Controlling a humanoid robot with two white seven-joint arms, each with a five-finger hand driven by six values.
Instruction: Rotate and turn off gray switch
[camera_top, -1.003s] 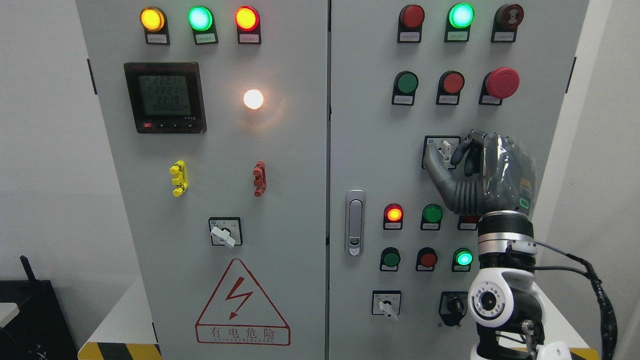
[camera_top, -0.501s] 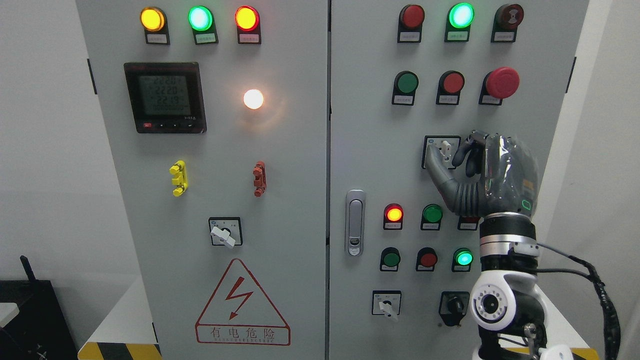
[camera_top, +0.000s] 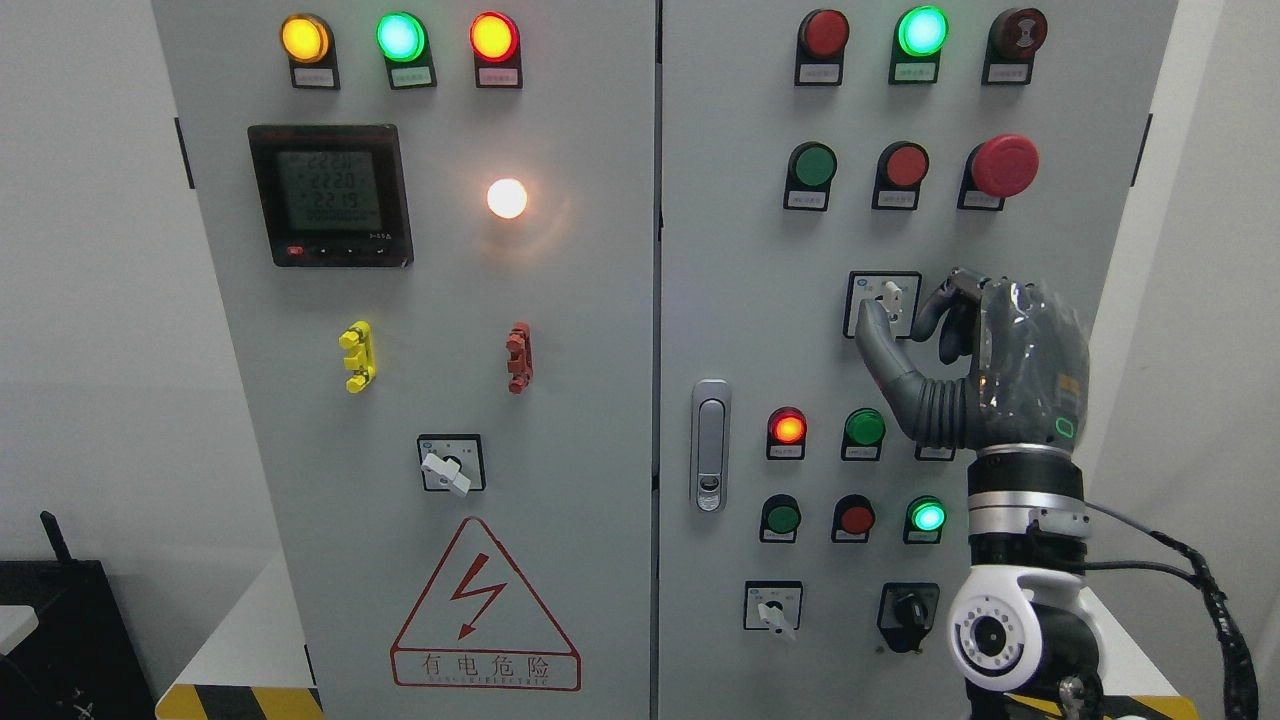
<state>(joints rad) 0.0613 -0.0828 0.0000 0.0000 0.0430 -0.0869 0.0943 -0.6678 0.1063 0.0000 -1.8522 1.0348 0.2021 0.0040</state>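
- A tall light grey metal control cabinet (camera_top: 560, 400) with two doors is filling the head view, studded with round lamps and buttons.
- The small grey-white rotary switch (camera_top: 889, 296) on a square black-framed plate is sitting on the cabinet's right door, just below a big red mushroom-shaped stop button (camera_top: 1005, 165).
- Its knob is standing roughly upright.
- The robot's dark grey right hand (camera_top: 985, 360) is coming up from the lower right in front of the cabinet.
- The hand's thumb tip is touching the switch from the lower left, while its curled fingers (camera_top: 950, 315) are sitting just right of the knob; whether they are actually pinching it cannot be told.
- A lit red round lamp (camera_top: 787, 428) is glowing on the cabinet just below and left of the hand.
- On the cabinet's left door, a black digital meter (camera_top: 330, 195) is showing numbers.
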